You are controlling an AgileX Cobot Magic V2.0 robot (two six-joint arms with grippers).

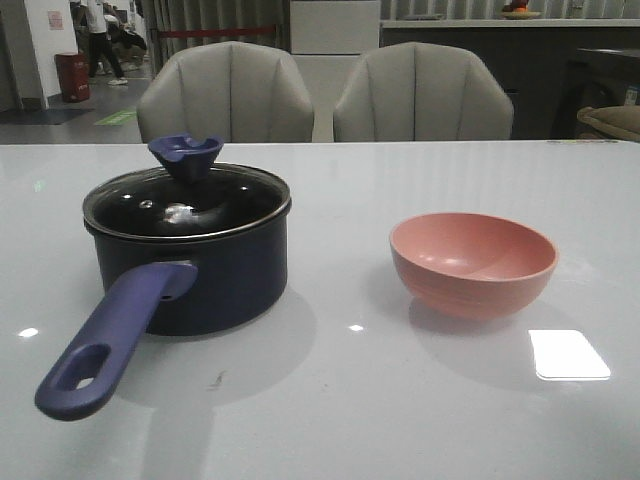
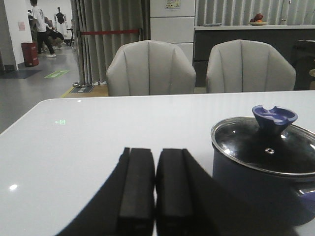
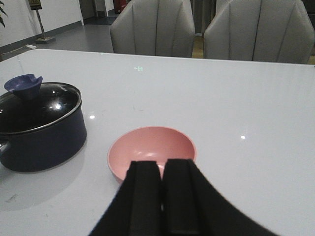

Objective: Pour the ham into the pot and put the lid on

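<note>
The navy pot stands on the left of the white table, its purple-blue handle pointing toward the front. The glass lid with the blue knob sits flat on its rim. To the right stands the pink bowl, its inside bare. No ham shows anywhere; the pot's inside is dark under the glass. My left gripper is shut on nothing, low over the table beside the pot. Just in front of the bowl, my right gripper is also shut and holds nothing. Neither gripper appears in the front view.
Two grey chairs stand behind the table's far edge. A bright patch of reflected light lies on the table's front right. Bare tabletop separates the pot and the bowl.
</note>
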